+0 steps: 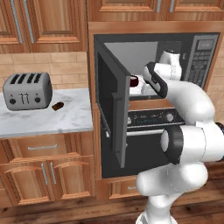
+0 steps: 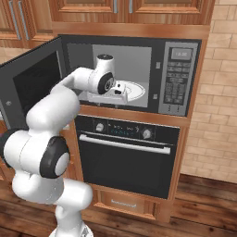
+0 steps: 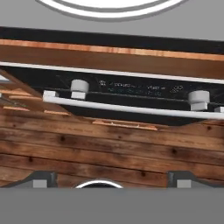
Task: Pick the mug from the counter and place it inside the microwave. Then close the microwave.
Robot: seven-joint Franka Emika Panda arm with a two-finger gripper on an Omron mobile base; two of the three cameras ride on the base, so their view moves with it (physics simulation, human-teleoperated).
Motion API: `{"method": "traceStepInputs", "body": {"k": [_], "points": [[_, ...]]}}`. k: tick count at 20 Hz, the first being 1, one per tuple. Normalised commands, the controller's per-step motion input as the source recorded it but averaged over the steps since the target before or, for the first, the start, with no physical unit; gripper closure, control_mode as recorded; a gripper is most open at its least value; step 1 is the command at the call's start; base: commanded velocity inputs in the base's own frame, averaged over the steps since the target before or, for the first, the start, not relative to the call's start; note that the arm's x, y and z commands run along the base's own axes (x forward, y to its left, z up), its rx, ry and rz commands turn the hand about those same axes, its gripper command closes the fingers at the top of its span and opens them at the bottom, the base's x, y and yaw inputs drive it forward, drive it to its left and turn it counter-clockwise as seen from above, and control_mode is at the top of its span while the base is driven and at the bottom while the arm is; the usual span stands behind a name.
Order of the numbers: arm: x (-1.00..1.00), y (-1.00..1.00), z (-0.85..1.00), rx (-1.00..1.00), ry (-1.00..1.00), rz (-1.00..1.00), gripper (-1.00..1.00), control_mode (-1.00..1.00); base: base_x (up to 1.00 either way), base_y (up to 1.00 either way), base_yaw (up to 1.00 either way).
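pincer (image 3: 112, 181) wide open, holding nothing

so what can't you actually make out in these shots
- Mug: left base view shows a dark red sliver past the microwave door; whether it stands upright on the plate is hidden.
- Gripper: right base view, the wrist covers it.
- Button panel: labels too small.
- Brown lump by the toaster: too small to identify.
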Motion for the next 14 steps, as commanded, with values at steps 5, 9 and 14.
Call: {"method": "traceStepInputs", "body": {"k": [5, 9, 14], "points": [[-0.67, 0.00, 0.28, 0.00, -0.07, 0.00, -1.00, -1.00, 0.00, 0.00, 0.00], [-0.60, 0.00, 0.29, 0.00, -0.05, 0.00, -1.00, -1.00, 0.00, 0.00, 0.00], [-0.48, 0.00, 0.34, 0.00, -0.05, 0.00, -1.00, -1.00, 0.00, 0.00, 0.00]]}}
